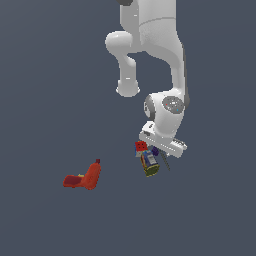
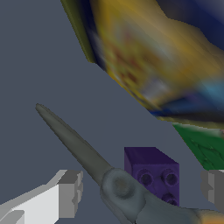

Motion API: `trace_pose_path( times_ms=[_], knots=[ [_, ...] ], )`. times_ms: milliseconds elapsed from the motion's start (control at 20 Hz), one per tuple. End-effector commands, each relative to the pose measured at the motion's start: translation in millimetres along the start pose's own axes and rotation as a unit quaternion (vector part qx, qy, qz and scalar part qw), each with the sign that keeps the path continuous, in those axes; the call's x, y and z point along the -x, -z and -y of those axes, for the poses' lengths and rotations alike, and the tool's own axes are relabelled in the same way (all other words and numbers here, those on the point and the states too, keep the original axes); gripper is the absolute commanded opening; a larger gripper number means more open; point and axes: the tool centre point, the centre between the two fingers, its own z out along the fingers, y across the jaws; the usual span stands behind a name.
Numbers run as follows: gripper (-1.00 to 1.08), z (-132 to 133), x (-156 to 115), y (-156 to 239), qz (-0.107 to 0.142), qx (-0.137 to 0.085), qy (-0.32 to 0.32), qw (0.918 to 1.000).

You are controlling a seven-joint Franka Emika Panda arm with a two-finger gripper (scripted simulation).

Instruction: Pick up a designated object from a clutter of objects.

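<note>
The designated slim tool (image 2: 83, 151) has a long tapering grey shaft running to a round pivot. It lies between my fingertips (image 2: 70, 192), beside a dark purple studded part (image 2: 153, 173); I cannot tell whether the two are joined. In the exterior view the thin grey shaft (image 1: 165, 162) and the purple part (image 1: 155, 151) sit just under my gripper (image 1: 159, 153). The gripper (image 2: 142, 190) is open and low over the tool, with one finger on each side and neither touching it.
A blue-and-yellow box (image 1: 150, 164) lies right beside the tool and fills much of the wrist view (image 2: 166, 57). A red-and-white cube (image 1: 141, 146) sits next to it. A red drill-like object (image 1: 93, 174) lies towards the exterior view's left.
</note>
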Motion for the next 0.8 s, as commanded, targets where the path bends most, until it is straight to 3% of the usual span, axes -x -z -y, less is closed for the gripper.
trace_pose_path(
  times_ms=[0, 200, 250, 700, 750],
  knots=[
    [1.0, -8.0, 4.8, -20.4, 0.008, 0.009, -0.001, 0.9999],
    [1.0, -7.6, 4.6, -24.4, 0.008, 0.009, -0.001, 0.9999],
    [-1.0, -7.6, 4.6, -24.4, 0.008, 0.009, -0.001, 0.9999],
    [-1.0, -7.6, 4.6, -24.4, 0.008, 0.009, -0.001, 0.9999],
    [-1.0, 4.1, 0.1, -11.7, -0.002, -0.002, 0.003, 1.0]
  ],
)
